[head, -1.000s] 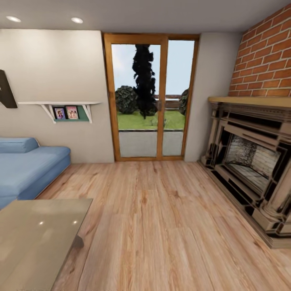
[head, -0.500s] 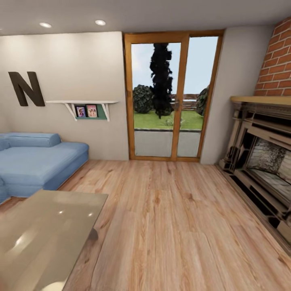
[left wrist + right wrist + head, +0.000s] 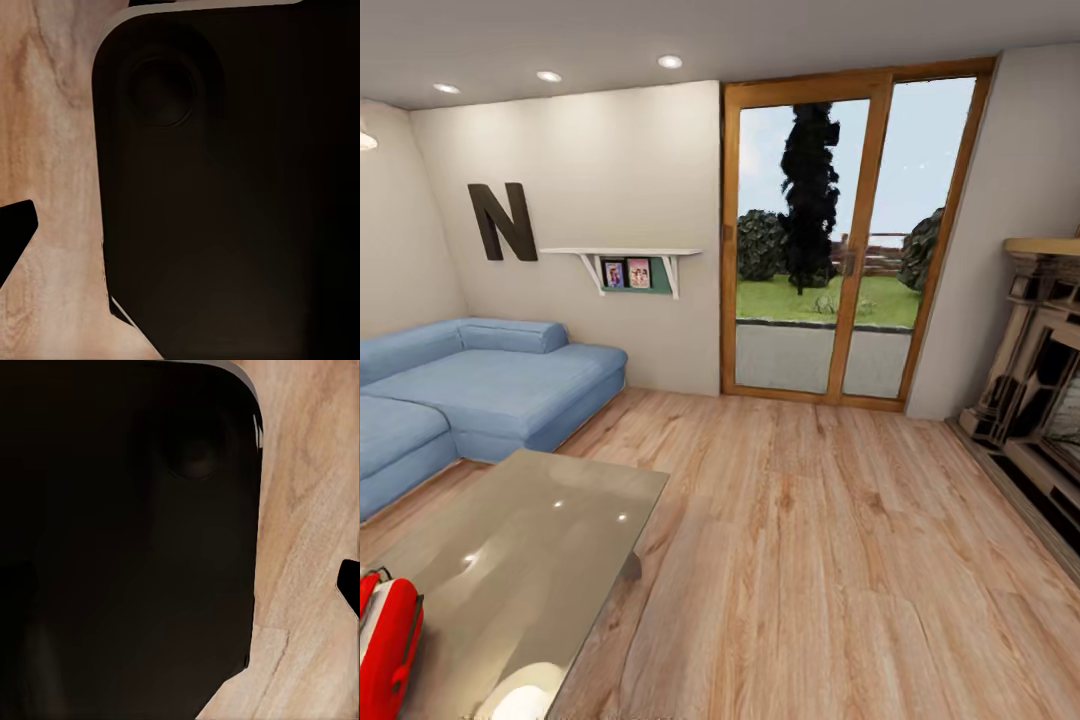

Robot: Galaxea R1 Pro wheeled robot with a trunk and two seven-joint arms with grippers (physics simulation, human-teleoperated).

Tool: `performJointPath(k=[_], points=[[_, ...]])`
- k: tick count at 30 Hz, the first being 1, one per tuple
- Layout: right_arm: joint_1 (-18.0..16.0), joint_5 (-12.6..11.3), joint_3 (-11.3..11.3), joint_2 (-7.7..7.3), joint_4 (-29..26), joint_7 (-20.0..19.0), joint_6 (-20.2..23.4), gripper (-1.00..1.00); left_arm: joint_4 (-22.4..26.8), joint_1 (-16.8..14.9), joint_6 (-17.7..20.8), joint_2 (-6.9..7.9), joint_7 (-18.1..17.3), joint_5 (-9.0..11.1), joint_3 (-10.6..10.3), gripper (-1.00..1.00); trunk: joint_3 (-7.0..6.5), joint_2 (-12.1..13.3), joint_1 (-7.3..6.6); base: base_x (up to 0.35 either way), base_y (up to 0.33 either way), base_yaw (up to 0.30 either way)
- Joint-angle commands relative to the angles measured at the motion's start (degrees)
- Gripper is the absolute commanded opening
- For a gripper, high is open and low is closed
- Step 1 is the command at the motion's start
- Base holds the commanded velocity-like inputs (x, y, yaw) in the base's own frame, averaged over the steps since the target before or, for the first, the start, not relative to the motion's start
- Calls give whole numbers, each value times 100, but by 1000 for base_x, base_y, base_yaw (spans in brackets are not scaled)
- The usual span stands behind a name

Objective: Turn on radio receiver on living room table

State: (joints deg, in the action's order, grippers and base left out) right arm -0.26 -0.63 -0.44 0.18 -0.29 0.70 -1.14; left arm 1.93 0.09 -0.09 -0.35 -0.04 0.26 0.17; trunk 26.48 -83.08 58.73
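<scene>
The radio (image 3: 388, 640) is seen at the lower left edge, on the table (image 3: 540, 540), unreached as yet; finger states cannot be told.

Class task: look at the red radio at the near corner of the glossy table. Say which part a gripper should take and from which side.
Only a cut-off part of the radio receiver shows, standing on the table at the picture's edge. Probably best: pinch its narrow rounded body across the two broad red faces, coming from above. Its handle and dial cannot be made out, so this is tentative.
</scene>
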Motion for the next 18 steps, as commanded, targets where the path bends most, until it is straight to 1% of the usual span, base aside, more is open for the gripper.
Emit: performJointPath(k=[1, 8, 18], points=[[0, -1, 0, 0, 1, 0, 0, 100, 0, 0, 0, 0, 5, 0, 0, 100, 0, 0, 0, 0, 0, 299], [0, 1, 0, 0, 1, 0, -107, 100, 0, 0, 0, -1, 13, 0, 4, 100, 0, 0, 0, 0, 0, 299], [0, 1, -1, 0, 2, 0, -132, 100, 0, 0, -38, 3, -4, 0, 26, 100, 0, 0, 0, 0, 0, 299]])
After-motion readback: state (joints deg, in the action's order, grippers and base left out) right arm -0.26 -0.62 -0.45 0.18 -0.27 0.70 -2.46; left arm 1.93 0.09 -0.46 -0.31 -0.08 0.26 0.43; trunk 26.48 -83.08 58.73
